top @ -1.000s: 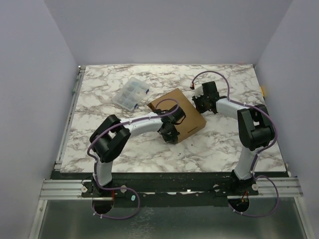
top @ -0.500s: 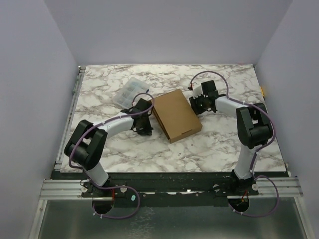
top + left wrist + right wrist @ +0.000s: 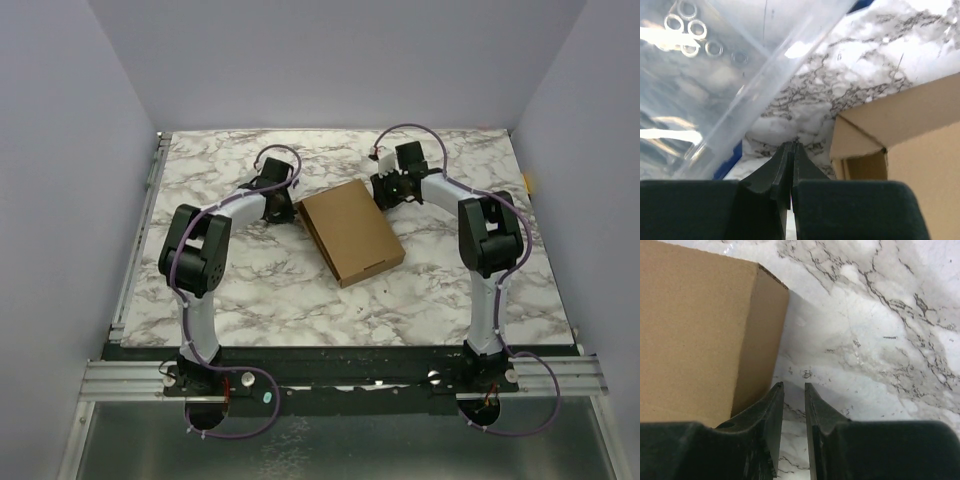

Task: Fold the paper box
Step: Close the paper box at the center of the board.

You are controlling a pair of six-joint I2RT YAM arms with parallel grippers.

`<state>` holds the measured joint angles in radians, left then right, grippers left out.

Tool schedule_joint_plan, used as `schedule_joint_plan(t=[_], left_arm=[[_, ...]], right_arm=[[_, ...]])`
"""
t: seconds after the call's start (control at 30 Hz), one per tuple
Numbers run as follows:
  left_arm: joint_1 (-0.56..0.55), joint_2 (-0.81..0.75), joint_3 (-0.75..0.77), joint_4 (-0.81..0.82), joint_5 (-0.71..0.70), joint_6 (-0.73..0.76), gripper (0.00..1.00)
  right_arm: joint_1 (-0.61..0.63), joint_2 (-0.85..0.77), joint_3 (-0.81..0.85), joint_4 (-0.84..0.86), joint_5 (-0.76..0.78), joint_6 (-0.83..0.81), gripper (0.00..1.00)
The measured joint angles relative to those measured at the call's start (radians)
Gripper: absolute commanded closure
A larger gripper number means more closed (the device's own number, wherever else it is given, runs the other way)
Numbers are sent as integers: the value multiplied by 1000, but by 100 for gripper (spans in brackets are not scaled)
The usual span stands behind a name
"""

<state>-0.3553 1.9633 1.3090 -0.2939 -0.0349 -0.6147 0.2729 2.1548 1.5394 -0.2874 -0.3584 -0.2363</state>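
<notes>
The paper box (image 3: 350,232) is a brown cardboard box lying folded shut on the marble table, turned at an angle between the two arms. My left gripper (image 3: 285,211) sits just beyond its far-left corner, shut and empty. In the left wrist view the closed tips (image 3: 791,144) rest low over the marble, with the box corner (image 3: 920,150) to their right. My right gripper (image 3: 381,195) is at the box's far-right corner. In the right wrist view its jaws (image 3: 794,385) stand a narrow gap apart with nothing between them, right beside the box wall (image 3: 695,330).
A clear plastic compartment case (image 3: 715,75) holding small metal rings lies close to the left of my left gripper; in the top view my left wrist hides it. Purple cables loop over both arms. Grey walls enclose the table (image 3: 450,280) on three sides.
My left arm has swung off the box, up and left to its far-left corner, now covering the clear case. The box lies flatter and closed. My right gripper has moved slightly further back.
</notes>
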Motion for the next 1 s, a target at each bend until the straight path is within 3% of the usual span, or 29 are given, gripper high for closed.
schedule_joint_plan(t=[0.67,1.0], left_arm=[[21,182,261,-23,75,26,100],[19,224,325,-29,90,124,95]], right_arm=[[24,24,32,-9,-38,-65,74],[23,24,42,-30,-29,-79,71]])
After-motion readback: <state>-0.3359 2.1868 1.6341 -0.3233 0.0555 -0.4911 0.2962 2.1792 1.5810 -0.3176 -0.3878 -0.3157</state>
